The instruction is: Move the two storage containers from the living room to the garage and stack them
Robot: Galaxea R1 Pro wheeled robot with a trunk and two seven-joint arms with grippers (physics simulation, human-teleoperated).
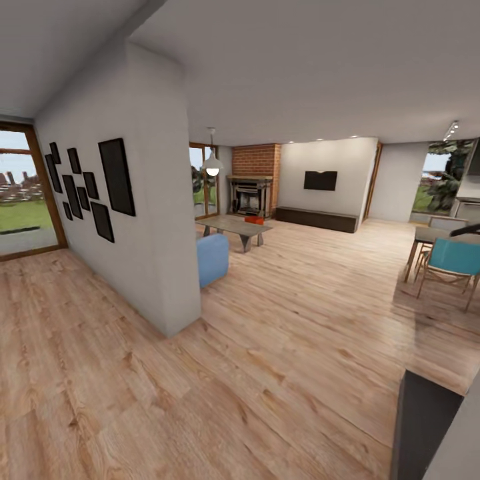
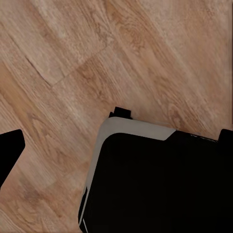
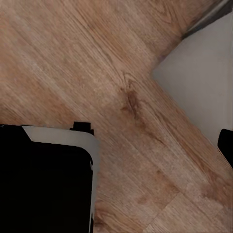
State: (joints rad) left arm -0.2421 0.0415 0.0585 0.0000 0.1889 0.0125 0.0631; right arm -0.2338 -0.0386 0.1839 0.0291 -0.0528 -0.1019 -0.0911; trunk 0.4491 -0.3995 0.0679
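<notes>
- Barely begun, I'd say: an orange-red storage container (image 1: 254,219) sits far off by the fireplace (image 1: 251,195) (second unclear).
- Fetching, carrying and garage stacking all remain.
- Either claw's opening: cannot tell.

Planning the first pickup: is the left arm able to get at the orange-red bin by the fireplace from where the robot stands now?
Probably not. The orange-red bin sits far across the wood floor, beyond the coffee table near the fireplace. The left wrist view shows floor planks and the robot's base below, so the robot likely must drive closer first.
</notes>
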